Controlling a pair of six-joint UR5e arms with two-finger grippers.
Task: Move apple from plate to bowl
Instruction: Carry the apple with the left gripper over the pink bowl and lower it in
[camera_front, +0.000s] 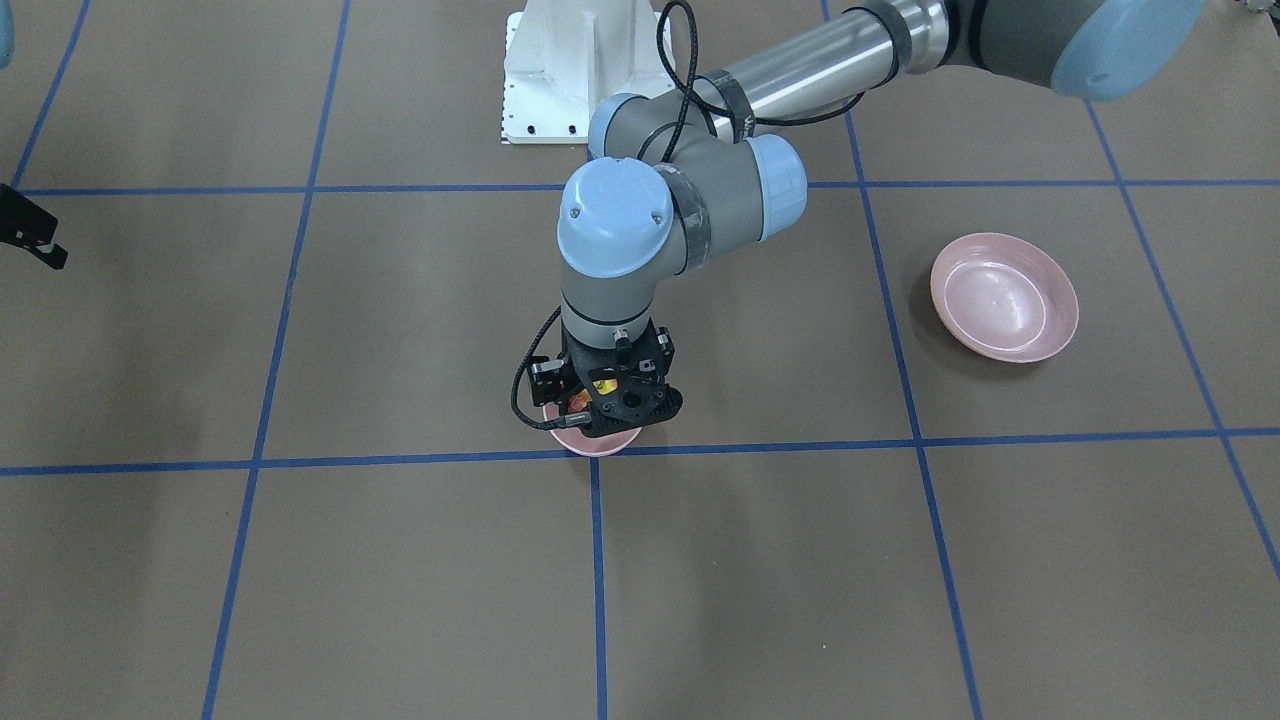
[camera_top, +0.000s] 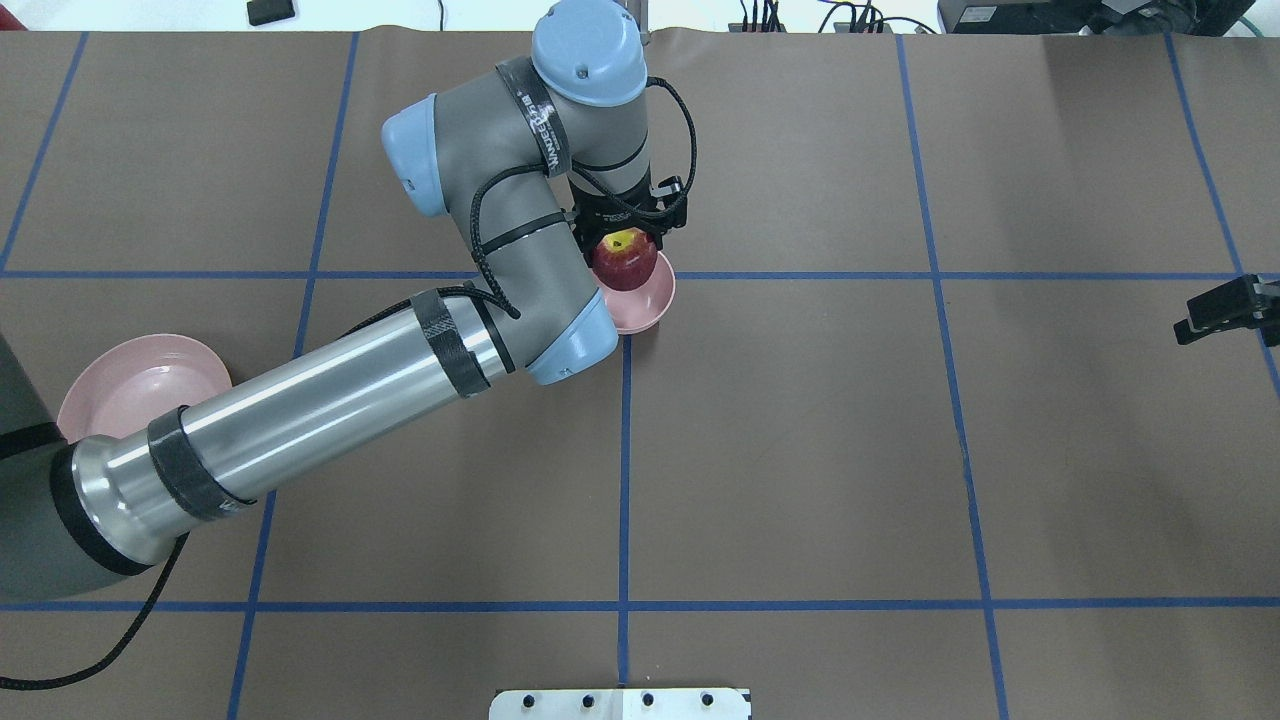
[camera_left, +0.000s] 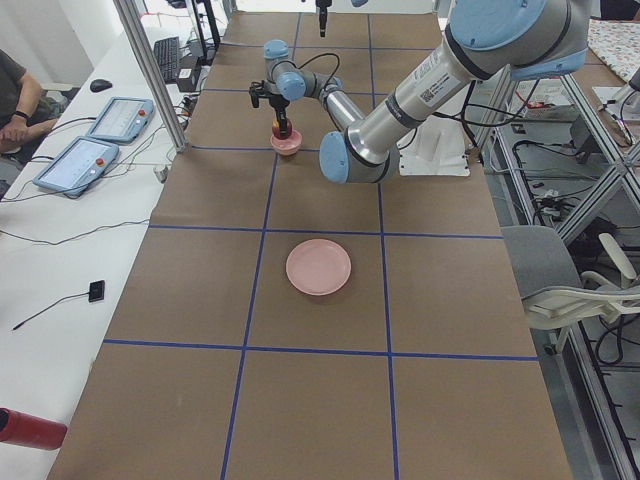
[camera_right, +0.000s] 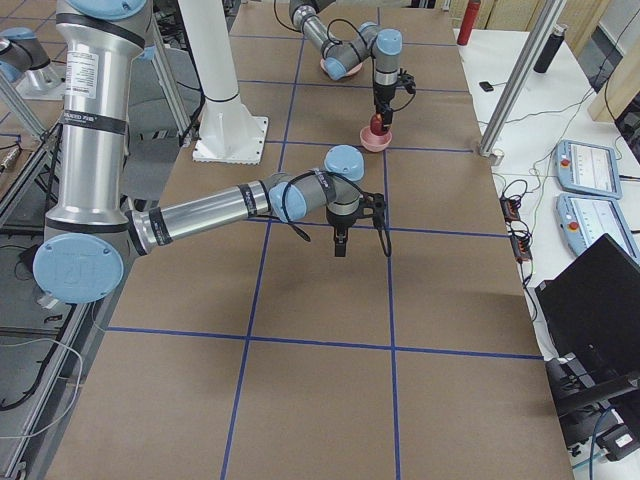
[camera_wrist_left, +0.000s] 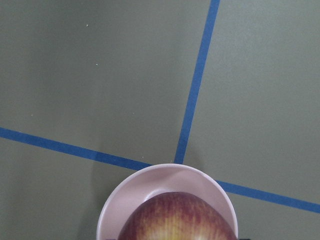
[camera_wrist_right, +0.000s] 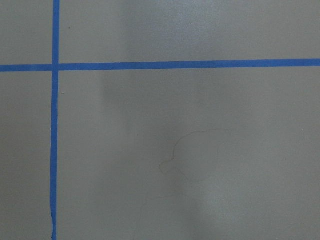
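Apple (camera_top: 625, 262) is gripped by the left gripper (camera_top: 626, 245) and is held right over the bowl (camera_top: 655, 300). Its red side and yellow top are seen from overhead. From the front it is almost all hidden behind the black gripper, and only a thin piece of the bowl's rim is seen there. Whether the apple's bottom touches the bowl cannot be told. In the left wrist view the apple is cut off at the bottom edge. The right gripper (camera_top: 1222, 310) is cut off at the right edge of the overhead view. It cannot be told if it is open or closed.

The left arm is stretched out across the table (camera_top: 800, 450) to the middle. Its wrist is bent so that the gripper is pointed straight down. The right arm is held low over the table at the right, well apart from the bowl.

The bowl is set at a crossing of blue tape lines (camera_top: 623, 480). The plate (camera_top: 140, 385) is seen near the left side, partly hidden by the left arm from overhead, well apart from the bowl. Wide stretches of brown table are seen around the bowl, with the left arm's joint close on its left.
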